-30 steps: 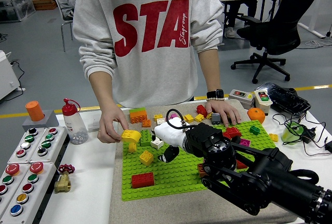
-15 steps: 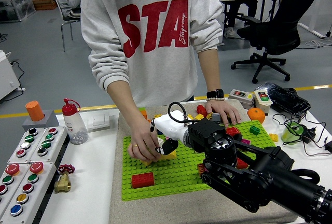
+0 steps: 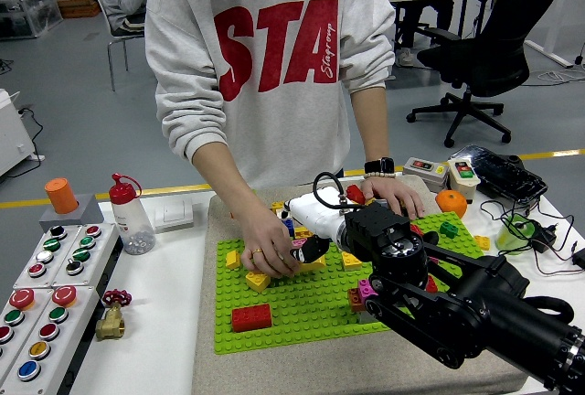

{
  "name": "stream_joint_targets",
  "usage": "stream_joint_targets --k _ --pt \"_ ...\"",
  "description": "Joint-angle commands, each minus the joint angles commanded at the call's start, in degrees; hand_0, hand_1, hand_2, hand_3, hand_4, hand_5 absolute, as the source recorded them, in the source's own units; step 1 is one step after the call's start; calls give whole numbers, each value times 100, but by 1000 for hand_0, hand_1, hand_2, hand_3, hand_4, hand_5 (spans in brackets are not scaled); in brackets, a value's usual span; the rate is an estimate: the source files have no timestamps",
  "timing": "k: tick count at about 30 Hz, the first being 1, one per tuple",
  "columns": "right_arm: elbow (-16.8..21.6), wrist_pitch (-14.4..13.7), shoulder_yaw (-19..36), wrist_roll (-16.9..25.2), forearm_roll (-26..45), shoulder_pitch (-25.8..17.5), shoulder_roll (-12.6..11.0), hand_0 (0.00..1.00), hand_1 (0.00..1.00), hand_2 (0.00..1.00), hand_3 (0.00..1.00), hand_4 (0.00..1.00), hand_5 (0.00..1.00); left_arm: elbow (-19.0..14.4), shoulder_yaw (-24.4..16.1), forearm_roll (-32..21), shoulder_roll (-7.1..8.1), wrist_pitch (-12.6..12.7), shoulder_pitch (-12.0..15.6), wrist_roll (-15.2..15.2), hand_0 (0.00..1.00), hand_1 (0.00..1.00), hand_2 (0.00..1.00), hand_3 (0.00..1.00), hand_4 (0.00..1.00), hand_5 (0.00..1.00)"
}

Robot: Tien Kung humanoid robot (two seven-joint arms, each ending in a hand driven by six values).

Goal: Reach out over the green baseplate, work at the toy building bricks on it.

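Note:
The green baseplate [image 3: 302,313] lies on a beige mat in the middle of the table. My right hand [image 3: 312,247], white with dark fingertips, hangs over its far middle, fingers relaxed and holding nothing. The black right arm comes in from the lower right. Just left of it, a person's hand [image 3: 270,247] presses down on bricks, nearly touching my fingertips [image 3: 313,250]. A yellow brick [image 3: 258,280] sits below that hand and a red brick [image 3: 250,317] near the front left. The person's other hand [image 3: 395,197] rests on the plate's far right edge.
A button panel [image 3: 46,290], a red-capped bottle [image 3: 131,217] and a brass valve [image 3: 110,322] stand at the left. An orange fruit [image 3: 451,201], switch boxes [image 3: 425,172] and cables lie at the right. Loose bricks dot the plate's far side.
The person's hand has moved from the plate's left edge to its middle with a yellow brick. My right hand has shifted right and farther back.

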Motion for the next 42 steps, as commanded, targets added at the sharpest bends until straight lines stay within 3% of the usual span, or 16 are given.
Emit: stream_joint_targets --k 22,35,42 --pt "158 46 564 -103 -168 -215 -410 834 774 766 782 724 326 1 -7 14 0 -1 10 8 703 654 663 589 435 998" --pt "1147 102 938 -60 -13 -654 -948 827 764 739 766 720 329 4 -43 36 0 7 28 13 702 653 663 590 435 998" --pt "1826 41 1230 -55 -9 -1045 -1428 822 761 736 761 713 331 11 -69 39 0 5 29 1 702 654 664 590 436 998"
